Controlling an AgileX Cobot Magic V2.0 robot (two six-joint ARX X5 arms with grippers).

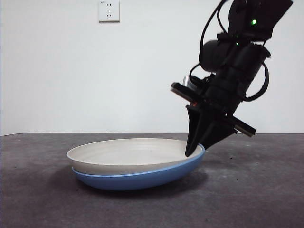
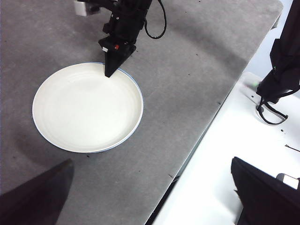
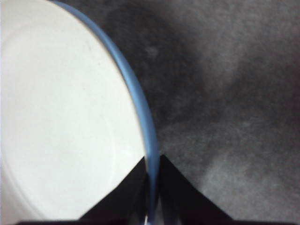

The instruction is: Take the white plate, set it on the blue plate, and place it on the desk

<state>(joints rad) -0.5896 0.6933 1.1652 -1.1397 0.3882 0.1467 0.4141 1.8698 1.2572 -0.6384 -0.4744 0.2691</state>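
Grey, mottled desk runs back to a plain white wall with a socket. From the front, the white plate sits nested in the blue plate, and the pair is tipped: the side under my right gripper is raised off the desk while the far side rests on it. My jaws come down steeply onto that raised rim.

From the left wrist, looking down, the stack lies near the middle of the desk, only a thin blue edge showing round the white plate. My right gripper meets the rim on the side farthest from my left arm, which waits well apart with its jaws spread.

From the right wrist, my two jaws are closed on the blue rim, one inside over the white plate, one outside. The stack stretches away from my fingertips, so I judge that lowering must bring this edge straight down to lie flat.
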